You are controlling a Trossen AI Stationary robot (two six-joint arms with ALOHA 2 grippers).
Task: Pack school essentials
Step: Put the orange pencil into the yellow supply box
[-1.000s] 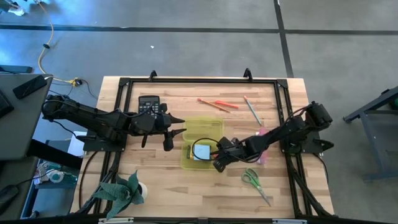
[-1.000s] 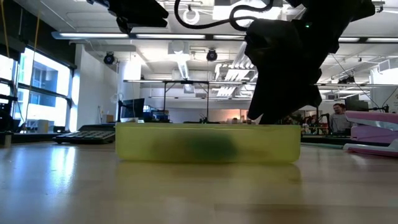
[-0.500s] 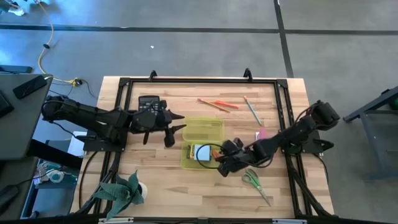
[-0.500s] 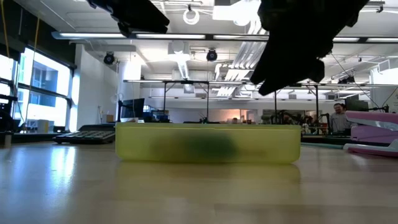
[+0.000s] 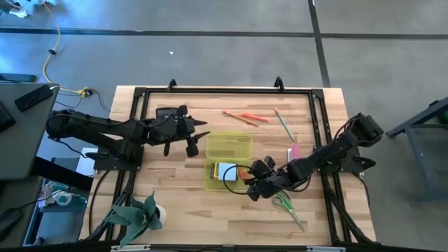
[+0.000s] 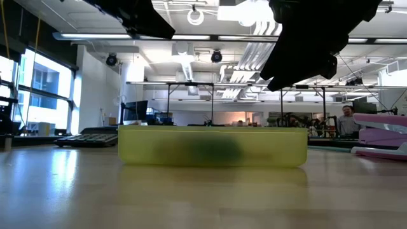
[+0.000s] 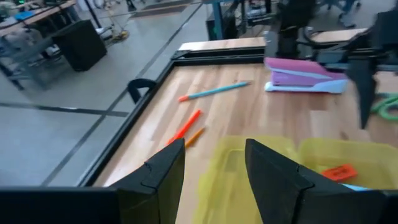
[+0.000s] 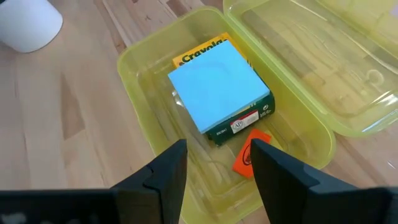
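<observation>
The translucent yellow-green case (image 5: 227, 161) lies open on the table, its lid (image 5: 228, 145) laid flat on the far side of its base. In the base lie the yellow-green crayon box (image 8: 205, 53), the light blue sticky-note pad (image 8: 217, 87) on top of it, and a small orange-red eraser (image 8: 252, 158). My right gripper (image 5: 250, 187) (image 8: 217, 180) hangs open and empty above the base's near right corner. My left gripper (image 5: 199, 138) (image 7: 214, 180) hangs open and empty at the lid's left edge. The green-handled scissors (image 5: 287, 205), orange pens (image 5: 245, 117) and thin pencil (image 5: 283, 124) lie flat on the table.
A pink stapler (image 5: 294, 151) lies right of the case. A black calculator (image 5: 166, 113) lies at the far left, partly under my left arm. A green-leaved plant in a white pot sits at the near left corner. A black frame borders the table.
My right gripper has risen from the case's base and drawn back toward the table's near right, toward the scissors. My left gripper has moved a little toward the far edge.
</observation>
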